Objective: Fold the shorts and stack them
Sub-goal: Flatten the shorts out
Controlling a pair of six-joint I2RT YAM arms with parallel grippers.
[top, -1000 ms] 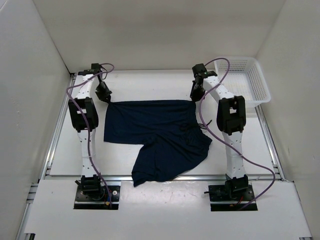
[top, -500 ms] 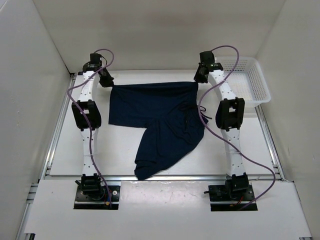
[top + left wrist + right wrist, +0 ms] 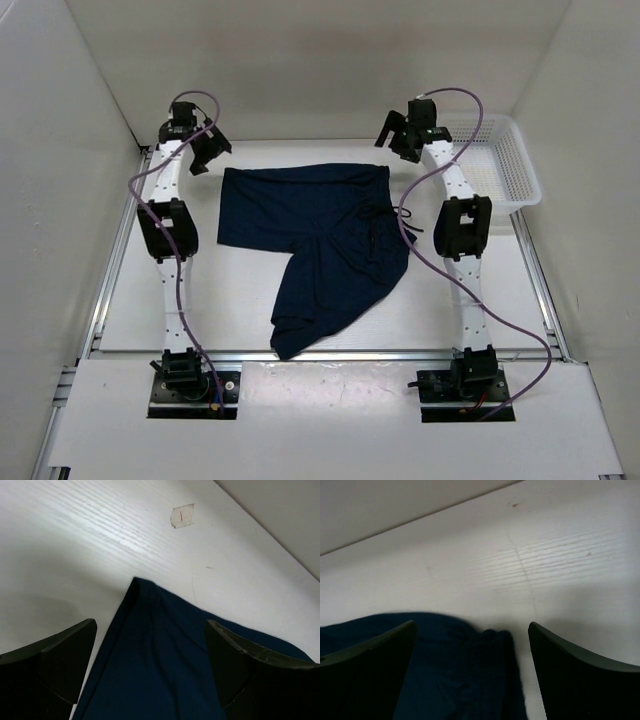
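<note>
The shorts [image 3: 320,240] lie spread on the bench [image 3: 240,300], dark navy against white, right between the two arms. Their far edge runs almost straight across from one hand to the other. One part lies flat to the left. The other trails down and to the left, and its tip ends just at the metal rail [image 3: 330,355] along the near edge. A thin drawstring [image 3: 374,228] shows on the right half of the fabric.

The left hand [image 3: 150,625] hangs over the far-left corner of the shorts with its fingers spread wide and nothing between them. That corner comes to a sharp point on the bench below, and the cloth widens out from it toward the camera. Just beyond the corner, a small pale sticker [image 3: 182,516] with a red mark sits on the bare surface.

The right hand [image 3: 470,627] is released too, its fingers well apart. It hovers over the far-right corner, where the fabric bunches into a soft, rumpled edge. Past that there is open bench up to the back wall [image 3: 395,505].

A white mesh basket [image 3: 495,160] sits in the far-right corner, behind the right arm and well apart from the shorts. The right arm's purple cable [image 3: 405,225] loops down just beside the right edge of the fabric, near the drawstring. White walls close the bench in on the left, back and right.
</note>
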